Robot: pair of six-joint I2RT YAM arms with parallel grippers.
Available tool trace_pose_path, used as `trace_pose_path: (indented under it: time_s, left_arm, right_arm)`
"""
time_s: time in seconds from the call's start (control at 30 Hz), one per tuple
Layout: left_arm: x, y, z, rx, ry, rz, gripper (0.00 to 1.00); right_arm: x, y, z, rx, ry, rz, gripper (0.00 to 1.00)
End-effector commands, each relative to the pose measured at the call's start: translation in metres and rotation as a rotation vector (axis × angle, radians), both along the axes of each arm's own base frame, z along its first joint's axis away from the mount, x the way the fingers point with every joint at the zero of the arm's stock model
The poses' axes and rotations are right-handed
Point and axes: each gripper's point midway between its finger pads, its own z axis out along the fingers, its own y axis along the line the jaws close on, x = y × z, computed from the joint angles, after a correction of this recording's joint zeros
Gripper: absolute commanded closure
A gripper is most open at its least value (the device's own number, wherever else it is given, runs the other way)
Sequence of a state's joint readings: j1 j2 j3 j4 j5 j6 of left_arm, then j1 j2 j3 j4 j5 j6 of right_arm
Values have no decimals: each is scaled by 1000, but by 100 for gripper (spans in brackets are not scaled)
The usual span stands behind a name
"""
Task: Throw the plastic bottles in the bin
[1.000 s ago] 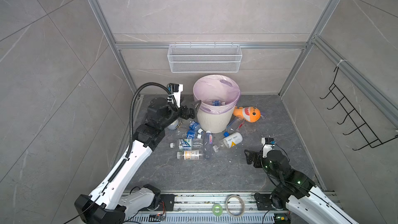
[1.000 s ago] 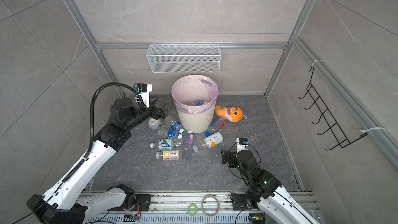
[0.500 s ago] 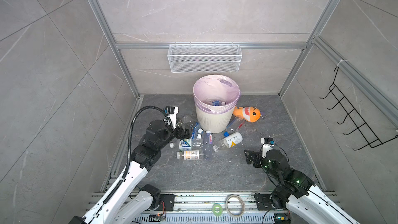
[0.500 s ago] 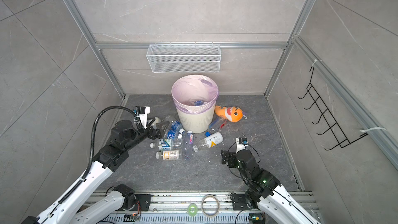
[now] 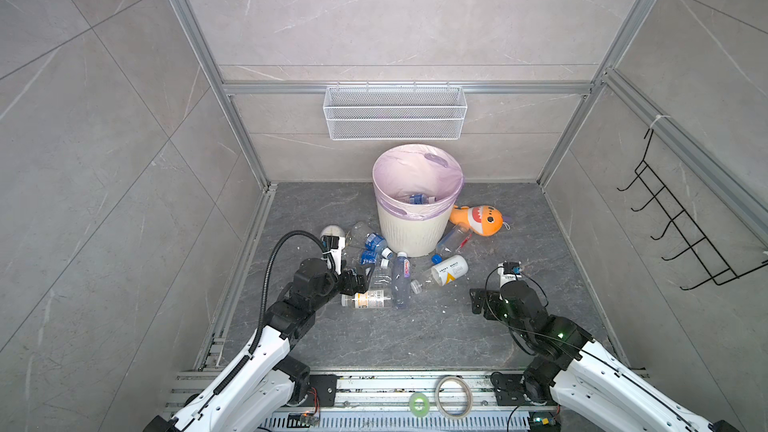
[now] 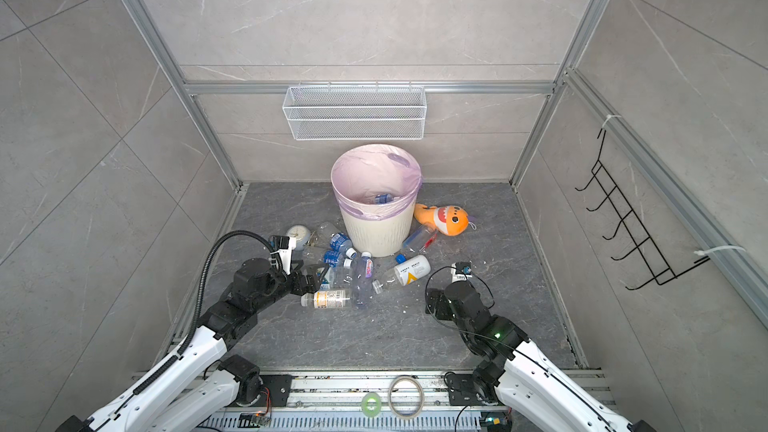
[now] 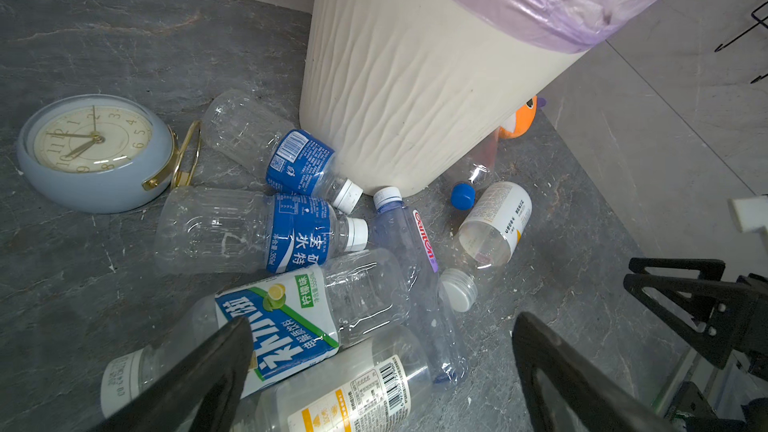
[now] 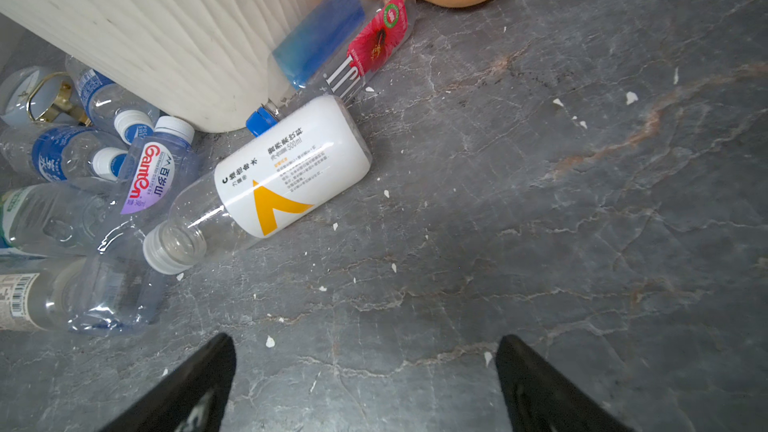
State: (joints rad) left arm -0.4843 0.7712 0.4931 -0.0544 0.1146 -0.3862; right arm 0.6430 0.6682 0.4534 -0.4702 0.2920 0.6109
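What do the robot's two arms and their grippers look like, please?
Both arms have white lower links and black joints and wrists. The left gripper and right gripper have black, tapering fingers. A black ribbed hose loops along the left arm; thin black cables and a green light mark the right.

Both top views look steeply down from high above the front of the tiled stall, taking in both arms and the bin [image 5: 417, 218] at the back. Each wrist camera sits low, close to the floor, facing the bin; both share the bottles [image 7: 291, 238] beside it.
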Motion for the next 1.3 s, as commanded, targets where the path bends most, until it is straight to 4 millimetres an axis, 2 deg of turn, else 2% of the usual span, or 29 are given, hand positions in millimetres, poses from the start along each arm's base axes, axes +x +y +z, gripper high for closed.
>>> trace_pose_path:
  time_s: [0.0,0.2,0.4,0.63,0.93,1.27]
  left_arm:
    - [3,2,4,-11,-50,22,1]
    - [0,3,-16,24,-46,11,1]
    - [-2,-5,-25,38,-60,-40,1]
    - [-6,-11,-37,50,-74,-89,1]
    - [-5,-16,-41,53,-60,-112,1]
    - [-4,-19,-44,46,-50,-121,1]
  right_arm:
    - [5,2,8,31,21,-50,1]
    - [11,8,7,45,97,-106,1]
    - [23,28,11,77,142,-87,1]
    - [38,48,6,76,233,-106,1]
    - [53,70,-6,122,297,-130,1]
    - [62,87,-21,149,350,-150,1]
